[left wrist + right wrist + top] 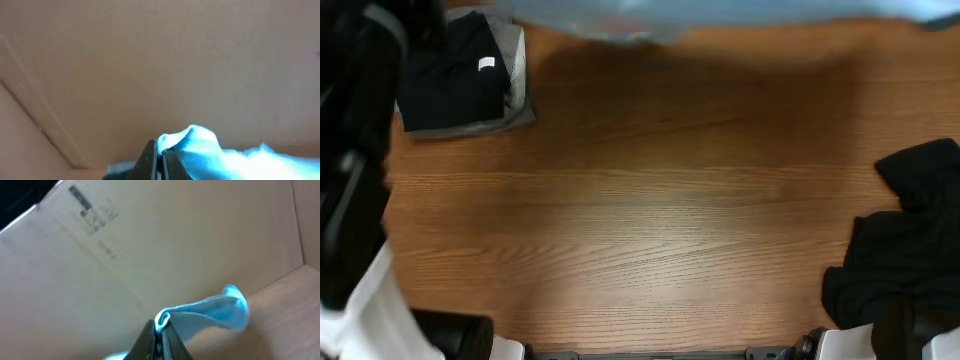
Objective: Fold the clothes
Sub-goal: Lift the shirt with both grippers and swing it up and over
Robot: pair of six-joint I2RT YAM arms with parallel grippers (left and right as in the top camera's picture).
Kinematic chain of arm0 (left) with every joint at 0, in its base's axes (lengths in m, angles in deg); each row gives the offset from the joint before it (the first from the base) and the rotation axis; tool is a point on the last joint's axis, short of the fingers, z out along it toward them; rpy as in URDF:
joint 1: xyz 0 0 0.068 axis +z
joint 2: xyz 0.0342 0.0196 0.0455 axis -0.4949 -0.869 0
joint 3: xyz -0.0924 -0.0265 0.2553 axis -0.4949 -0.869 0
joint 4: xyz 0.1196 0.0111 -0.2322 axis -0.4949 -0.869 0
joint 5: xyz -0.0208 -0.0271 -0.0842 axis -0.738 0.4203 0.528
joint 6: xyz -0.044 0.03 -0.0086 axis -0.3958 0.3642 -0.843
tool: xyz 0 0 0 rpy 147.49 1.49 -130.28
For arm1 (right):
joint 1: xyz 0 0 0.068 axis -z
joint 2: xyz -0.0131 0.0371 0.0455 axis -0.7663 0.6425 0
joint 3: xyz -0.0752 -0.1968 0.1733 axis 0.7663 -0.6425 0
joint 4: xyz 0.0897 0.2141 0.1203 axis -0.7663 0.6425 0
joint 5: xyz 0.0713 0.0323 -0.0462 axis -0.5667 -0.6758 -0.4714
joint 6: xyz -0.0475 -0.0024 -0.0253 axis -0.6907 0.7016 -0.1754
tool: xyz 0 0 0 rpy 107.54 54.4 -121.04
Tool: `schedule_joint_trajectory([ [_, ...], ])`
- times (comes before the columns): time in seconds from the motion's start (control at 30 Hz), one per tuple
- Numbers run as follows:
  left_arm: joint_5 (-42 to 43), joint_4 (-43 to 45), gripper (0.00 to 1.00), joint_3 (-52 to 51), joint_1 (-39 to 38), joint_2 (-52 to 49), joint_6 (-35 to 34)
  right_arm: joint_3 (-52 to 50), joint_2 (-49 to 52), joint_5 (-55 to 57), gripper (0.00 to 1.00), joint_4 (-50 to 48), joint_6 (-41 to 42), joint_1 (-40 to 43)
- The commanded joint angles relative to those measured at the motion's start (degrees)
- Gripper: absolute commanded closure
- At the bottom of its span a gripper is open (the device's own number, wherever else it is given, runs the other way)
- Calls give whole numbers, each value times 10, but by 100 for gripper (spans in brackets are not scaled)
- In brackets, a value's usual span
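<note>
Overhead, we find much cut off. The left arm is a dark, out-of-focus mass running up the left edge. The light-blue T-shirt shows only as a blurred pale band along the top edge, throwing a soft shadow on the wood-grain bench. At upper left, a folded black garment with a small white tag lies squarely on a grey garment. At the right edge, a crumpled black heap runs out of frame.

In the left wrist view, the left jaws are clamped together on a puffed fold of the light-blue T-shirt, set against a plain, blurred tan surface.

In the right wrist view, the right jaws pinch the shirt's thin rolled edge, which curls away rightward. Behind it stands a cardboard panel whose print we cannot read.
</note>
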Motion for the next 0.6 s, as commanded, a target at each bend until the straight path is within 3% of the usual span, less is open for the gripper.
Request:
schedule_joint_trajectory([
  [0.0, 12, -50, 96, -41, 0, -54, -10, -35, 47, -3, 96, 38, -11, -7],
  [0.13, 35, -119, 96, -99, 0, -97, -40, -109, 64, -3, 96, 77, -25, -15],
  [0.3, 125, -167, 96, -193, 0, -171, -40, -240, 64, 1, 96, 79, -39, -15],
  [0.57, 120, -208, 96, -252, 0, -189, -67, -393, 64, 2, 96, 79, -56, -16],
])
